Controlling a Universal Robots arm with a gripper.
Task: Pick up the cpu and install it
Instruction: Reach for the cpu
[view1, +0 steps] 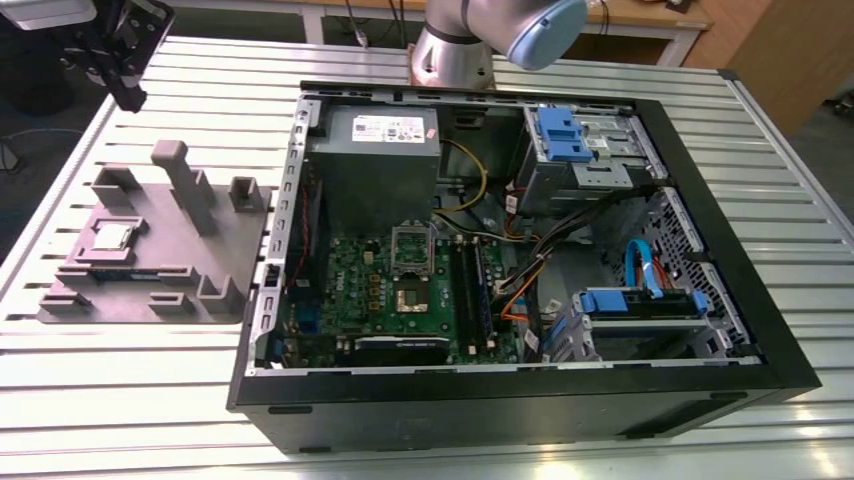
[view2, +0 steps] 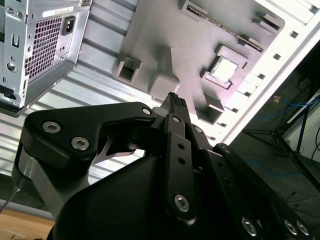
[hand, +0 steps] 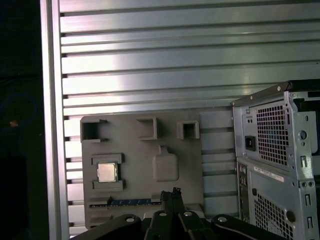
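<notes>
The cpu (view1: 111, 237) is a small silvery square chip lying flat in a recess of the grey moulded tray (view1: 174, 250), at the exterior view's left. Both wrist views look down on it: cpu (view2: 223, 69), cpu (hand: 107, 172), on the tray (view2: 165, 45) (hand: 140, 160). My gripper (view1: 130, 95) hangs high above the tray, well clear of the chip. Its black fingers (view2: 175, 102) (hand: 171, 196) are pressed together with nothing between them. The metal-framed socket (view1: 410, 297) sits on the green motherboard inside the open computer case.
The open black computer case (view1: 787, 370) takes up the middle and right of the slatted metal table (view1: 134, 400); its rear panel (hand: 275, 150) stands beside the tray. A memory stick (hand: 127, 202) lies along the tray's edge. Upright posts (view1: 180, 170) rise from the tray.
</notes>
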